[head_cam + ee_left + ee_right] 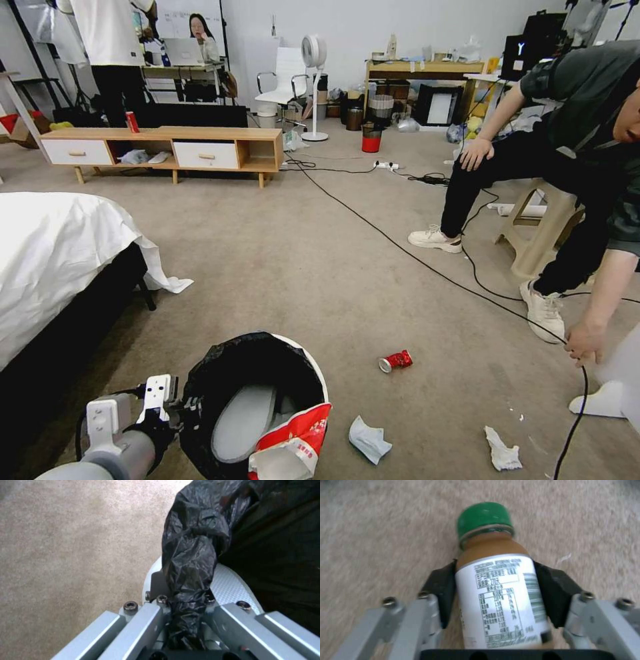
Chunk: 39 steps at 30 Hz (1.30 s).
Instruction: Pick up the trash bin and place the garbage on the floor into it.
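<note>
The trash bin (319, 373), white with a black bag over its rim, is at the bottom of the head view, tilted toward me. My left gripper (175, 408) is shut on its near-left rim. In the left wrist view the left gripper (186, 600) pinches bunched black bag and the white rim (230, 585). A red snack packet (293, 437) hangs at the bin's mouth. My right gripper (496, 580) is closing on a green-capped bottle (496, 597) above the carpet. A crushed red can (395, 361) and two white tissues (369, 439) (501, 450) lie on the floor (320, 267).
A bed with a white sheet (60, 260) fills the left side. A person on a stool (540, 227) at the right holds a black cable (427, 267) that crosses the carpet. A low wooden cabinet (167, 150) and a small red bin (371, 138) stand farther back.
</note>
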{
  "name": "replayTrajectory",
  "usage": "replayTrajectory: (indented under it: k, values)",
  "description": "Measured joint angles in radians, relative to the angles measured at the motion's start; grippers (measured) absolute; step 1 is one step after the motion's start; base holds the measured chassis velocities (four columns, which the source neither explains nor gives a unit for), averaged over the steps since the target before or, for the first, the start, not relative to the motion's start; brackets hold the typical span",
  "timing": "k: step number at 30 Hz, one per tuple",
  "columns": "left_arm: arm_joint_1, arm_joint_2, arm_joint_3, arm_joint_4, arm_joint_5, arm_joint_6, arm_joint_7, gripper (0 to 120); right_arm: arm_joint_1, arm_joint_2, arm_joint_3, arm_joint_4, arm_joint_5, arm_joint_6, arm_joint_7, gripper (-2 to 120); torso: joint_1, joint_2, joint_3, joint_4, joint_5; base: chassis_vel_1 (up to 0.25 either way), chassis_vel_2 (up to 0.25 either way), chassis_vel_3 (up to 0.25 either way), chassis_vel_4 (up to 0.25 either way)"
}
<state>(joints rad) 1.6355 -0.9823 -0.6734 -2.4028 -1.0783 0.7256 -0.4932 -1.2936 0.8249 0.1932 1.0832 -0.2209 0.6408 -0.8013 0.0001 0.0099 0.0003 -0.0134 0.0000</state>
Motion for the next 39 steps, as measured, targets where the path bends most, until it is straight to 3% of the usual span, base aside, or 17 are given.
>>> replayTrajectory:
  k: [4, 20, 27, 31, 39]
  values:
    - [0.000, 0.003, 0.000, -0.003, -0.002, 0.000, -0.001, 1, -0.009, 0.002, 0.027, -0.013, -0.003, 0.006, -0.019, 42, 0.000, 0.000, 0.000, 0.0002, 0.0000, 0.000, 0.000, 0.000, 0.000]
    - [0.008, 0.006, -0.005, -0.015, -0.010, 0.001, -0.003, 1, -0.060, -0.040, 0.113, 0.072, 0.021, 0.007, -0.041, 42, 0.000, 0.000, 0.000, 0.0002, 0.0002, 0.000, 0.000, 0.000, 0.000]
    - [0.005, 0.016, 0.000, -0.017, -0.017, 0.001, -0.005, 1, -0.114, -0.121, 0.261, 0.236, 0.179, -0.011, -0.037, 42, 0.000, 0.000, 0.000, 0.0008, 0.0001, 0.000, 0.000, 0.000, 0.000]
    - [0.001, 0.021, 0.002, -0.021, -0.023, 0.001, -0.005, 1, -0.207, -0.187, 0.466, 0.393, 0.323, -0.060, -0.016, 42, 0.000, 0.000, 0.000, 0.0000, -0.0003, 0.000, 0.000, 0.000, 0.000]
    - [-0.003, 0.028, 0.006, -0.017, -0.025, 0.001, -0.001, 1, -0.256, -0.145, 0.633, 0.564, 0.494, -0.129, 0.052, 42, 0.000, 0.000, 0.000, 0.0003, -0.0002, 0.000, 0.000, 0.000, 0.000]
